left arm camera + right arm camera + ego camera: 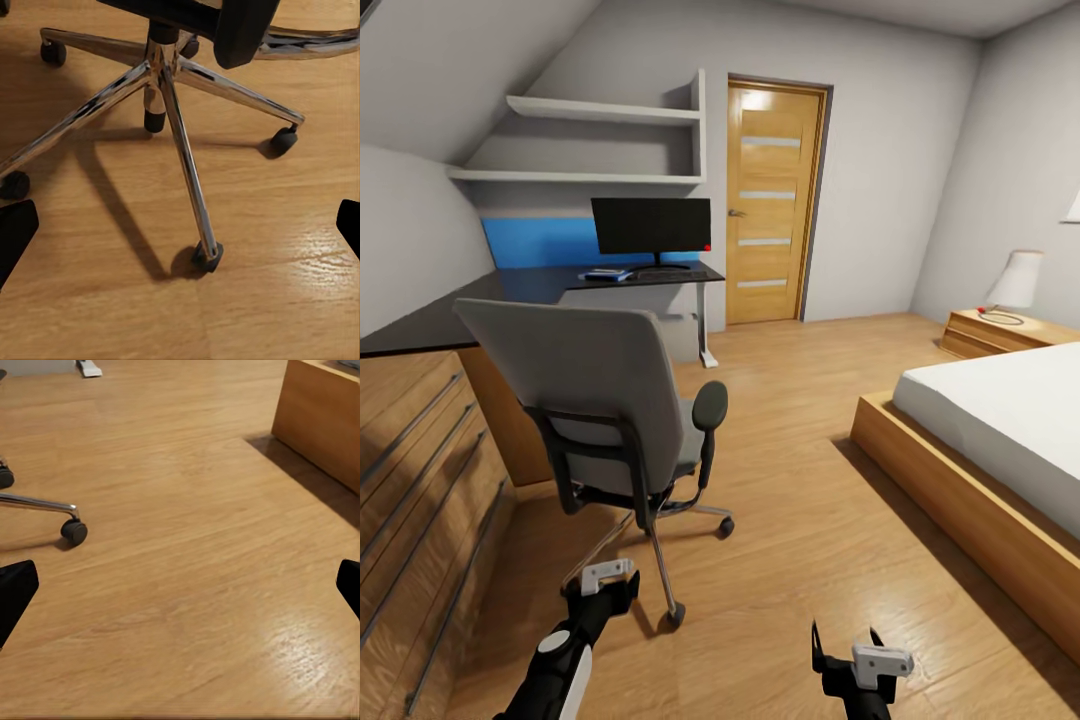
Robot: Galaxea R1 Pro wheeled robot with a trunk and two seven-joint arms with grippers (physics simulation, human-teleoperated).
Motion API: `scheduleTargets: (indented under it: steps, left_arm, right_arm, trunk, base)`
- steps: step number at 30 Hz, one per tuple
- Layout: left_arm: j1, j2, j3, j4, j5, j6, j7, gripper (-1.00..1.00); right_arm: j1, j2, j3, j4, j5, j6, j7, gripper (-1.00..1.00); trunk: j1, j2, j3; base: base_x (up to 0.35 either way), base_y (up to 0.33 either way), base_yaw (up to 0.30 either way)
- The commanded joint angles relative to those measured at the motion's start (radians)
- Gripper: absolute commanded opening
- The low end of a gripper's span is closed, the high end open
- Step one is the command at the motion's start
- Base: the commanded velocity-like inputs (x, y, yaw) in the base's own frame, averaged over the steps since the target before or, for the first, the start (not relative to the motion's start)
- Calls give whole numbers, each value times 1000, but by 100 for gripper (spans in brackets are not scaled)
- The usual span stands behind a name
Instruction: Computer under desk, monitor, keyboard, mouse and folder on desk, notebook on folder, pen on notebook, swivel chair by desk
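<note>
Grey padded swivel chair (595,385): black armrests and frame, chrome five-star base with black casters. L-shaped black-topped table (545,285): bright blue back panel, white leg. Wide flat black monitor (651,227): a red dot is seen at one lower corner. Flat rectangular folder (607,274): blue. Plank floor (800,480): honey-toned wood grain. Panelled door (772,205): light wood, four pale horizontal strips. Wooden-framed bed (1000,430): white mattress. Wall shelves (595,140): white.

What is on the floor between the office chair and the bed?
Nothing: in the head view, only bare wooden floor lies between the chair and the bed.
</note>
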Motion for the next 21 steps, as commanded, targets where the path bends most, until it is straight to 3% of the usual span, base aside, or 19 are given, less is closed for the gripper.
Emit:
scheduleTargets:
  steps: [1, 9, 21]
  left_arm:
    - [-1, -1, 4, -3, -9, -7, -7, 100]
    - [0, -1, -1, -33, -12, -114, -8, 100]
    - [0, 7, 0, -46, -13, -134, -8, 100]
  right_arm:
    - [-1, -1, 6, 1, -9, -7, -4, 100]
    - [-1, 1, 7, 9, -11, -13, -4, 100]
    - [-1, 1, 6, 10, -12, -13, -3, 100]
  trunk:
    - [4, -8, -4]
    - [8, -15, -7]
    - [8, -15, 1]
  base:
    - [0, 0, 0]
    - [0, 0, 0]
    - [0, 0, -105]
